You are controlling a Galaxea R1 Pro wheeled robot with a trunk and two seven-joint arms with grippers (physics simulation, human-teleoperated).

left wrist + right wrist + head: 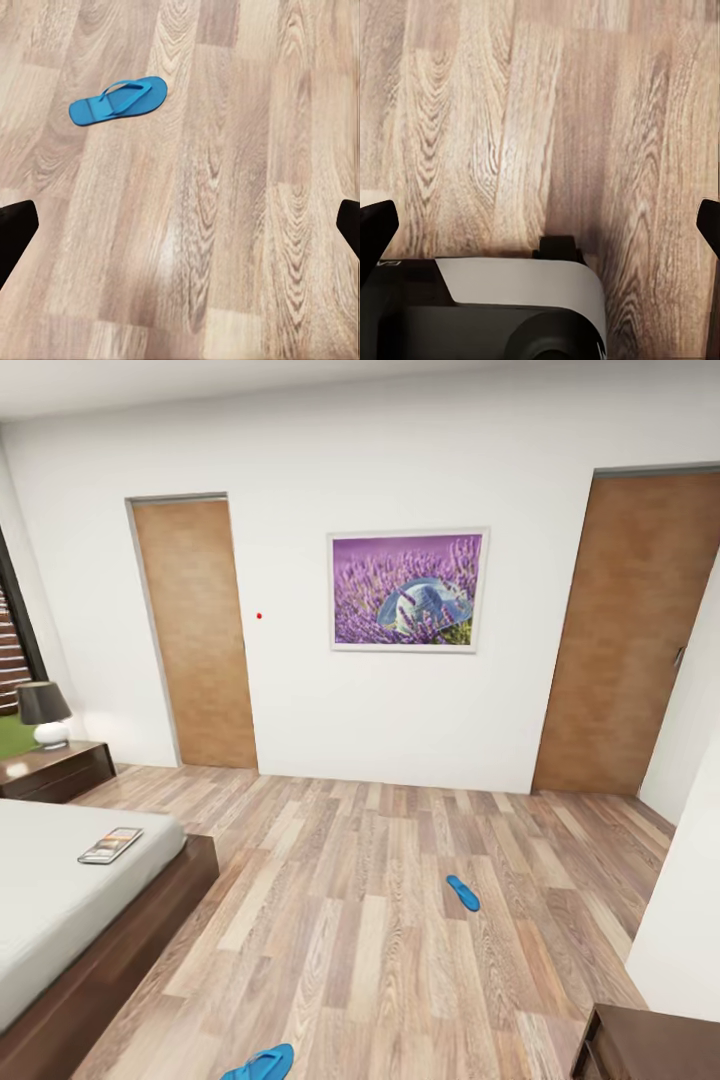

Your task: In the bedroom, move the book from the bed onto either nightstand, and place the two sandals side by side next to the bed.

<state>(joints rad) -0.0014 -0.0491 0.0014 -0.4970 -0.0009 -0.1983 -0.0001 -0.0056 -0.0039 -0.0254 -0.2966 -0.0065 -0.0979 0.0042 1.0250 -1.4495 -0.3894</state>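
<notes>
I face a white wall (pixel 400 450) with two wooden doors (pixel 195 630) and a lavender picture (pixel 405 590) between them; wood planks cover the floor (pixel 350 920). At my left the bed (pixel 60 900) shows its grey mattress and dark frame, with the book (pixel 110 845) lying flat near the mattress corner. Beyond it stands a nightstand (pixel 55 770) carrying a lamp (pixel 45 715); another dark cabinet corner (pixel 645 1045) sits low at my right. One sandal (pixel 463 892) lies out on the open floor, well apart from the bed; the other sandal (pixel 262 1064) lies nearer me. My left hand (pixel 180 225) hangs over bare planks, fingers (pixel 15 225) spread wide, gripping nothing, with that sandal (pixel 118 100) ahead of it, apart. My right hand (pixel 540 225) is likewise spread and empty, above the floor and my own base (pixel 510 307).
</notes>
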